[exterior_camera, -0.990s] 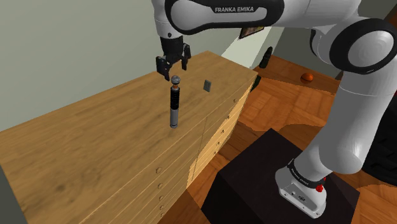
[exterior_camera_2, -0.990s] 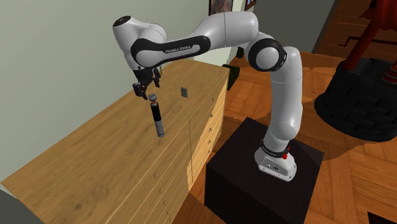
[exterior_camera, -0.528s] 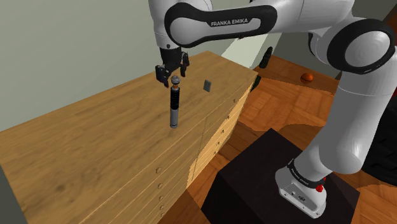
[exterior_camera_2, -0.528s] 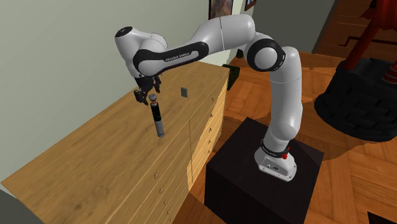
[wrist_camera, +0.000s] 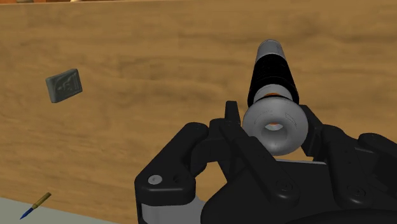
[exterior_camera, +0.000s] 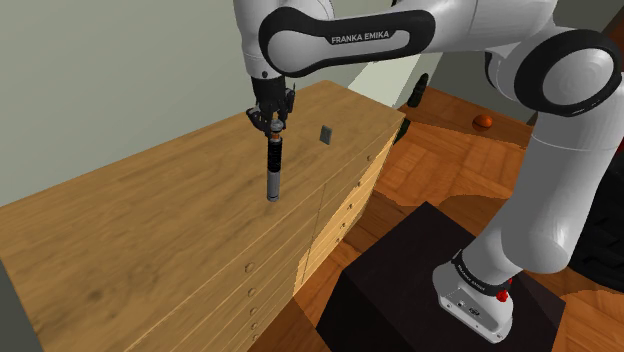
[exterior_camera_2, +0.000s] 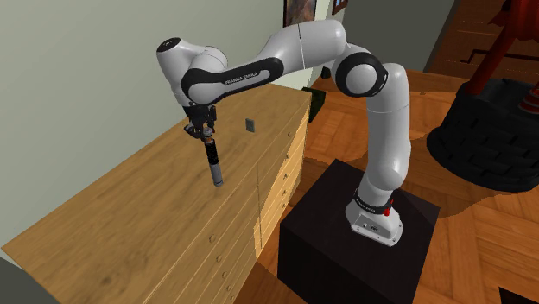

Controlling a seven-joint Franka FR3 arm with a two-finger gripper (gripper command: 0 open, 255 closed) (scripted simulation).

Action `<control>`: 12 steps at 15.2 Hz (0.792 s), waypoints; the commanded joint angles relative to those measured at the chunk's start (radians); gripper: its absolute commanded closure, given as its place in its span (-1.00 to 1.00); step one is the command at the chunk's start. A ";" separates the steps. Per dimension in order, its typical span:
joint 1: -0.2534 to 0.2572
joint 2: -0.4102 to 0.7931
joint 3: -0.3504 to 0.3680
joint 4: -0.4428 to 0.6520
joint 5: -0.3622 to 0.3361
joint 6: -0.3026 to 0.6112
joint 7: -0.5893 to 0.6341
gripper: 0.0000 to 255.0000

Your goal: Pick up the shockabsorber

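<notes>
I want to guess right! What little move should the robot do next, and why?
Probably lift straight up. The tool looks shut on the top of the absorber, which stands upright on the dresser.

shockabsorber [exterior_camera: 271, 172] top partly behind pincer [exterior_camera: 272, 121], shoulder view

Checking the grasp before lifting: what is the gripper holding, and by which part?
The gripper clasps the shock absorber by its grey top ring, fingers on either side.

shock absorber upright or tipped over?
Upright: the shock absorber stands on end on the dresser top, ring end up in the gripper.
</notes>
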 commanded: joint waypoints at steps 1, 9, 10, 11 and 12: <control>0.000 0.000 0.000 -0.001 0.000 0.000 0.000 1.00; 0.008 0.001 0.002 0.082 0.003 -0.080 -0.015 1.00; 0.010 0.002 0.003 0.097 0.003 -0.094 -0.017 1.00; 0.012 0.003 0.003 0.112 0.003 -0.108 -0.020 1.00; 0.014 0.005 0.003 0.128 0.002 -0.122 -0.022 1.00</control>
